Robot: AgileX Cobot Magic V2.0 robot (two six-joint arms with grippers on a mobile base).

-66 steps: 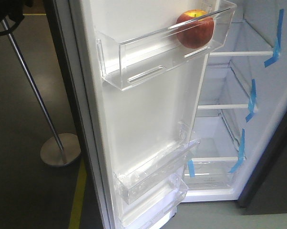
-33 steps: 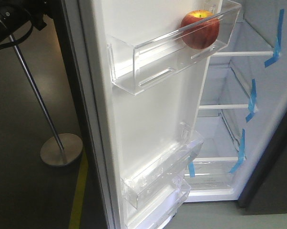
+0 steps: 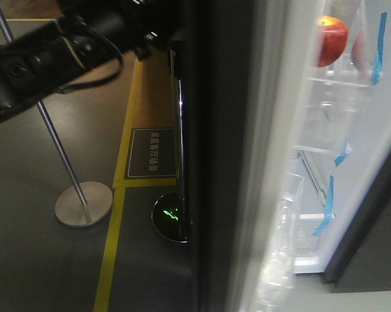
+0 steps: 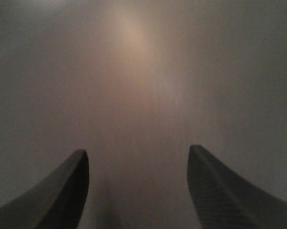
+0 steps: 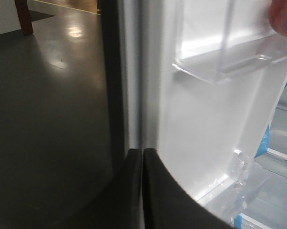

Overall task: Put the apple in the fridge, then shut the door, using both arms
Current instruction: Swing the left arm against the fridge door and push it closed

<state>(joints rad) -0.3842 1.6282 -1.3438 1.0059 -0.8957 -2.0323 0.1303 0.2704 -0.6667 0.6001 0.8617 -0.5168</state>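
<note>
The door's dark grey outer face (image 3: pixel 221 162) fills the middle of the front view, swung far toward the fridge (image 3: pixel 371 240). The red apple (image 3: pixel 332 40) sits in a clear door bin at the upper right. My left arm (image 3: pixel 65 45) reaches in from the top left to the door's outer face. In the left wrist view my left gripper (image 4: pixel 136 162) is open and empty, close against the grey door face (image 4: pixel 143 71). My right gripper (image 5: pixel 142 152) is shut and empty, its tips at the door's edge (image 5: pixel 134 95), beside the white inner face and a clear bin (image 5: pixel 229 62).
A metal post with a round base (image 3: pixel 83 203) stands on the floor at the left. A yellow floor line (image 3: pixel 111 253) and a floor sign (image 3: pixel 152 153) lie beside the door. Blue tape strips (image 3: pixel 325 201) mark the fridge shelves.
The door has swung far toward the fridge, so its dark outer face now shows instead of the white inner face. My left arm has come in against it. The apple moved right with its bin.
</note>
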